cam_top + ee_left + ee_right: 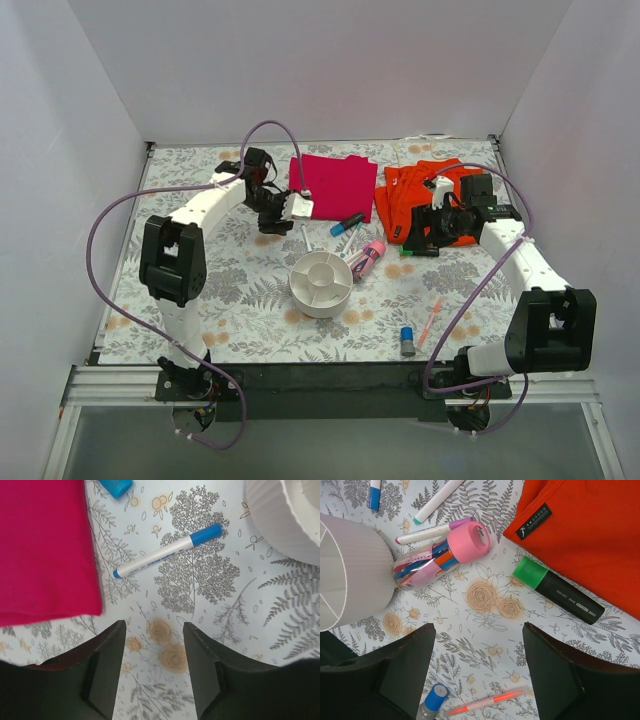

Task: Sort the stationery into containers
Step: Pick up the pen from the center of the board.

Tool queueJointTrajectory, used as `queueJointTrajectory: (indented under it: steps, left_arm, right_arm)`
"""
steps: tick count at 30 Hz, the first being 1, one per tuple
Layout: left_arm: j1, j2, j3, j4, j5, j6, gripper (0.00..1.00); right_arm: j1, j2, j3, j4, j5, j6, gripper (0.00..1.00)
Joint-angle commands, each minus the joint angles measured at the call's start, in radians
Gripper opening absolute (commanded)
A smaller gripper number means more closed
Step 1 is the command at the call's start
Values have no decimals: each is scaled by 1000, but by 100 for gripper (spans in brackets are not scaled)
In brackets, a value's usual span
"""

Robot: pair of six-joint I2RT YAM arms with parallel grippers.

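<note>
**Markers lying loose, both grippers hovering empty**

We are holding the left gripper point(152, 665) above the flowered table point(225, 605), its jaws standing apart with nothing between them. A blue-capped marker point(167, 550) is lying slanted just ahead of the fingertips, between the magenta cloth point(45, 545) and the white organizer point(270, 520), touching neither. The right gripper point(480, 670) is likewise hanging with jaws wide apart and empty. It is sitting over bare table between the pink tube point(440, 555), whose base seems to be touching the organizer's wall, and a green-capped highlighter point(557, 590) just beside the orange cloth point(590, 530). A grey-blue cylinder point(431, 705) and a thin orange pen point(487, 702) are lying nearer our bases. From overhead the organizer's compartments are looking empty, so we are judging the sorting as barely begun.

For the left arm, we are taking the blue-capped marker as the pick. Doing it well means moving forward until the barrel is sitting between the fingers. It also means turning the wrist so the jaws are closing across the barrel rather than along it, and gripping near the middle so it is not tipping on the lift. The cloth edge is lying close, so we are wanting the finger nearer it kept off the fabric. The carry to the organizer is looking short.
</note>
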Motion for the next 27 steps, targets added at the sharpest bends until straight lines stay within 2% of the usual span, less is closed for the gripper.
queueJointTrajectory:
  steps: [1,3,9,19,27]
  left_arm:
    - [2,-20,-65,109,104,251,51]
    - [2,-18,-84,163,104,277,54]
    - [-2,20,-78,181,141,368,54]
    - [-25,120,-9,83,177,501,44]
    - [-45,180,42,34,189,547,39]
  right_arm:
    - [4,-15,-3,10,-11,-20,79]
    - [4,-18,-12,10,-13,-20,79]
    - [4,-12,-29,11,-19,-25,79]
    - [4,16,-7,11,-20,-39,78]
    - [3,20,-15,13,-14,-42,78]
